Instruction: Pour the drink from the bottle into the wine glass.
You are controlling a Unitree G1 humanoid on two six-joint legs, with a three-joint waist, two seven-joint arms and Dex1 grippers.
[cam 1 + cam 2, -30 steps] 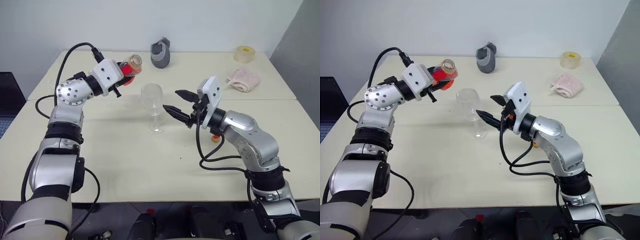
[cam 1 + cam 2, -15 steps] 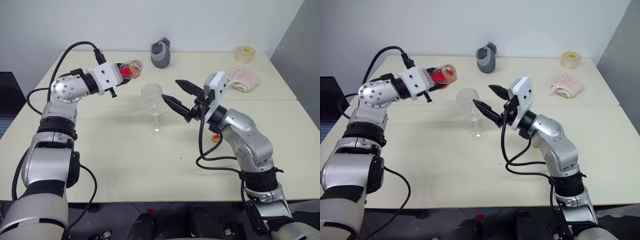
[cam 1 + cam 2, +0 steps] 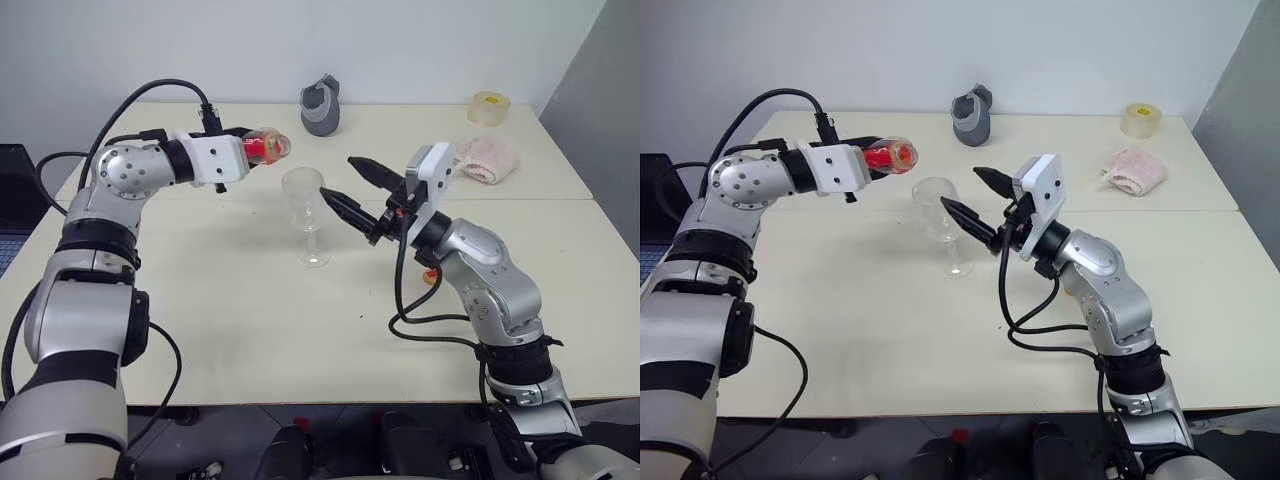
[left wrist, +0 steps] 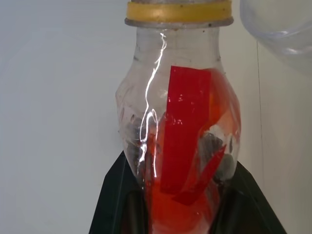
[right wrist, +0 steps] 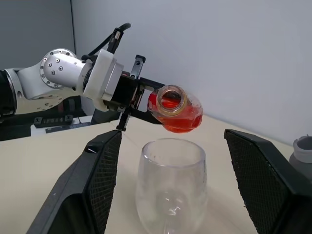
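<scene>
Left jaws (image 3: 243,152) clamp bottle (image 3: 262,146), now tipped level beside glass (image 3: 305,195); right jaws (image 3: 340,188) wide open, empty; pour imminent.

My head pair looks down over the table (image 3: 300,330); both wrist cameras sit close (sharing the bottle (image 5: 176,108)).
</scene>
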